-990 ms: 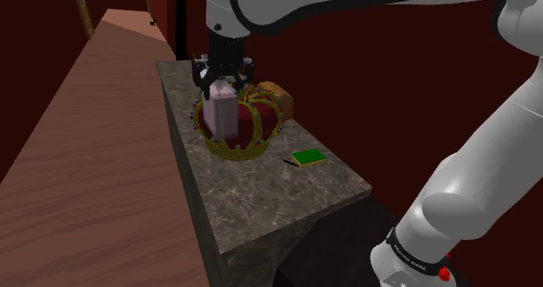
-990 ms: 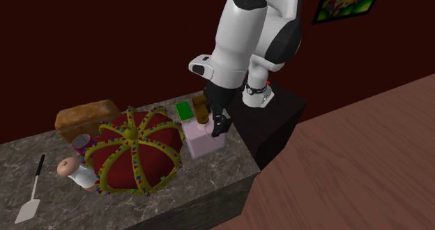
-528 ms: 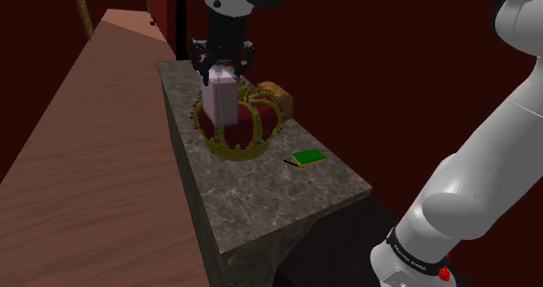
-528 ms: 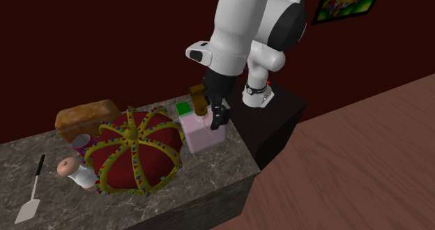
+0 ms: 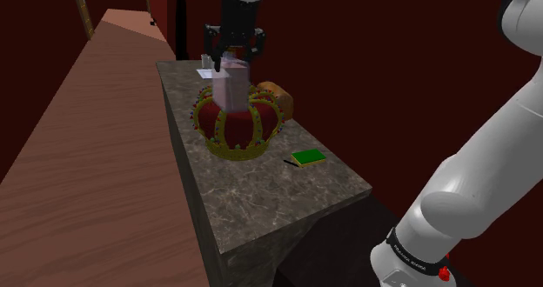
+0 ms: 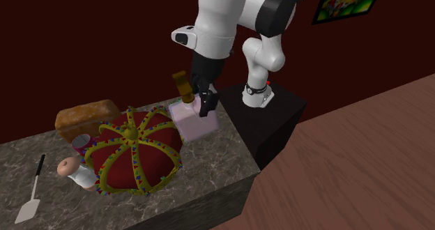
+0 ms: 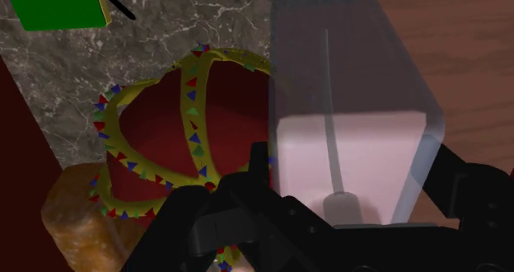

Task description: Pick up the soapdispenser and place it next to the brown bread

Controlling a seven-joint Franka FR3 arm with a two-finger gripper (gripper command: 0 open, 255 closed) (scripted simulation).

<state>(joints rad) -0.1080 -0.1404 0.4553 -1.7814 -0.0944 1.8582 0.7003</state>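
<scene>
The black gripper [image 5: 233,57] is clamped on the top of the soap dispenser [image 5: 230,89], a pale pink, see-through box with a brown pump head. In the wrist view the two fingers [image 7: 239,208] press against its upper end from either side, with the pump tube running down through the clear body [image 7: 354,122]. In the second exterior view the dispenser [image 6: 194,121] tilts, its brown pump pointing up and toward that view's left, and it appears to hang just above the grey marbled counter [image 6: 178,194] rather than rest on it, though the gap is hard to judge. It sits right beside a large red and gold crown [image 6: 136,152] studded with coloured gems, on the side of the counter nearer the dark stand [image 6: 275,117]. The brown bread [image 6: 86,118] lies on the far side of the crown, against the dark red wall, well apart from the dispenser. In the shoulder view the loaf [image 5: 278,95] peeks out behind the crown [image 5: 240,125], and a green book [image 5: 308,157] lies flat on the counter nearer the robot. A white spatula [image 6: 32,192] and a white shaker with a round, pinkish-brown top lie at the second exterior view's left end of the counter
</scene>
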